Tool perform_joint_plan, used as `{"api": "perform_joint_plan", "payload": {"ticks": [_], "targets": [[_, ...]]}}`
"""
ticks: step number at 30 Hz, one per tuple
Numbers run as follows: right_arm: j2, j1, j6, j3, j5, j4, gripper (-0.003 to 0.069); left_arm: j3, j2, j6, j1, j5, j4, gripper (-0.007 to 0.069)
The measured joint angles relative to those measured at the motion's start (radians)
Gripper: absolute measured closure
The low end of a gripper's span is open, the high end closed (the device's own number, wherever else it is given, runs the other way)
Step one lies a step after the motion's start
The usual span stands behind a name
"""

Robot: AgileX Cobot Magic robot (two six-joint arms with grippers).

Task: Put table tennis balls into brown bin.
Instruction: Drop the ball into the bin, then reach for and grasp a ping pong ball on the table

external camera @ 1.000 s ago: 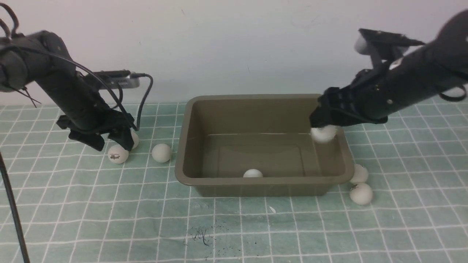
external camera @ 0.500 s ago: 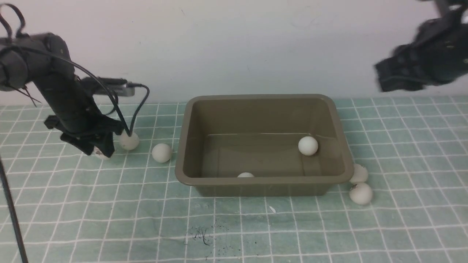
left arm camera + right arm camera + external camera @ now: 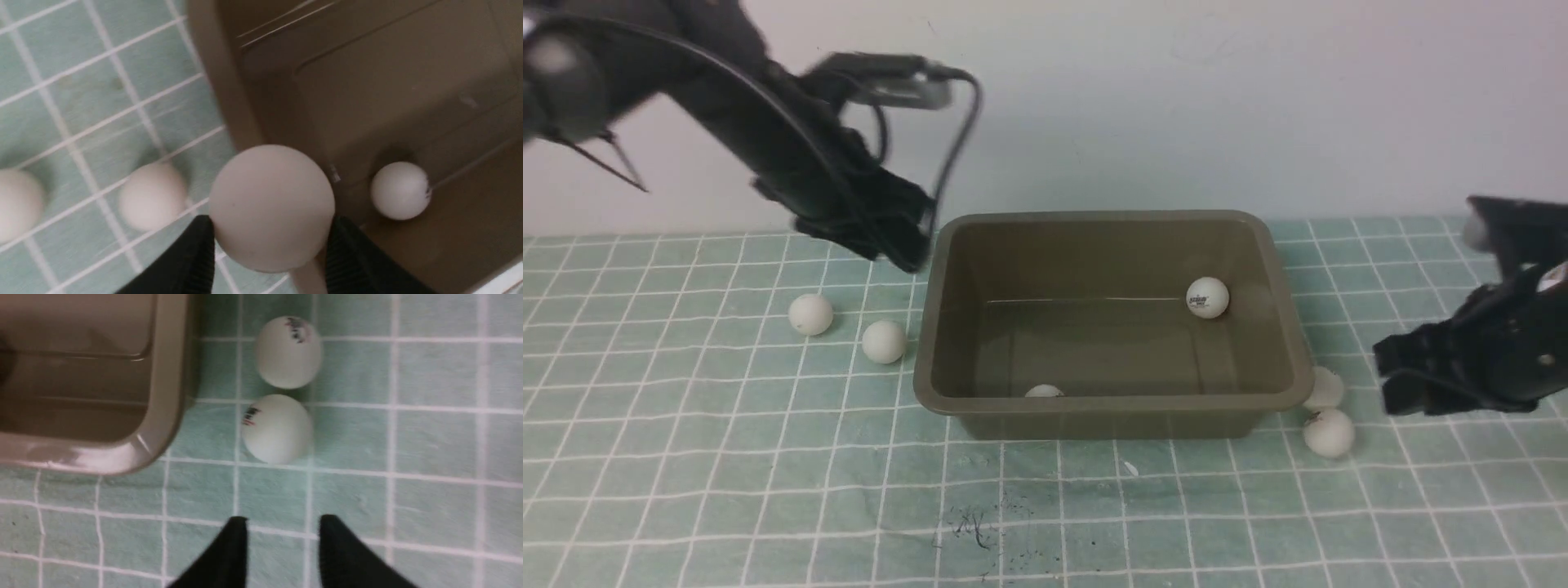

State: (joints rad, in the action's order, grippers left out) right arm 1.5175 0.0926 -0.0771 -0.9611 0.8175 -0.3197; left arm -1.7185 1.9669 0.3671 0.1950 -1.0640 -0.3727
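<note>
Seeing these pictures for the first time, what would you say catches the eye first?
The big brown bin in the middle of the green checked cloth stands out, two white balls inside it. The left gripper holds a ball over the bin's left rim, while the open right gripper hovers near two more balls at its right near corner.

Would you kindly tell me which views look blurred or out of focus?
Front view: the left tool is motion-smeared, the brown bin crisp. Left wrist view: the held ball and checked mat look soft, streaked. Right wrist view: slight smear; loose balls show illegible logos.
</note>
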Motion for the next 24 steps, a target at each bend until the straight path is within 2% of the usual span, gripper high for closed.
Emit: {"api": "perform_joint_plan", "payload": {"ticks": [1, 2, 4, 8, 10, 13, 15, 16, 17, 18, 19, 21, 24], "targets": [[0.035, 0.001, -0.010, 0.000, -0.025, -0.024, 0.0291, 0.000, 0.024, 0.000, 0.033, 0.023, 0.000, 0.0239], [0.040, 0.001, -0.010, 0.000, -0.030, -0.026, 0.0281, 0.000, 0.031, 0.000, 0.042, 0.029, 0.000, 0.0229], [0.114, 0.002, -0.014, 0.000, -0.082, -0.036, 0.0163, 0.001, 0.065, 0.000, 0.087, 0.058, 0.004, 0.0086], [0.202, 0.002, -0.038, 0.000, -0.145, -0.046, 0.0085, -0.004, 0.078, -0.029, 0.113, 0.082, 0.020, -0.0042], [0.232, 0.002, -0.050, 0.000, -0.170, -0.059, 0.0080, -0.028, 0.072, -0.068, 0.108, 0.078, 0.049, -0.0044], [0.274, 0.004, -0.081, 0.000, -0.196, -0.094, 0.0090, -0.086, 0.055, -0.148, 0.080, 0.045, 0.117, 0.0041], [0.301, 0.004, -0.108, -0.002, -0.210, -0.130, 0.0127, -0.143, 0.036, -0.193, 0.039, -0.002, 0.183, 0.0202], [0.306, 0.005, -0.117, -0.002, -0.214, -0.137, 0.0162, -0.157, 0.031, -0.199, 0.025, -0.015, 0.198, 0.0240], [0.310, 0.005, -0.134, -0.002, -0.217, -0.153, 0.0223, -0.183, 0.024, -0.207, -0.005, -0.042, 0.224, 0.0364], [0.310, 0.005, -0.136, -0.002, -0.217, -0.153, 0.0236, -0.193, 0.021, -0.208, -0.015, -0.049, 0.233, 0.0407], [0.311, 0.005, -0.149, -0.002, -0.215, -0.161, 0.0312, -0.206, 0.017, -0.208, -0.054, -0.068, 0.248, 0.0520], [0.304, 0.005, -0.161, -0.004, -0.192, -0.162, 0.0296, -0.212, 0.016, -0.208, -0.116, -0.089, 0.256, 0.0597], [0.245, 0.005, -0.165, -0.004, -0.121, -0.151, 0.0296, -0.212, 0.026, -0.208, -0.182, -0.109, 0.257, 0.0624]]}}
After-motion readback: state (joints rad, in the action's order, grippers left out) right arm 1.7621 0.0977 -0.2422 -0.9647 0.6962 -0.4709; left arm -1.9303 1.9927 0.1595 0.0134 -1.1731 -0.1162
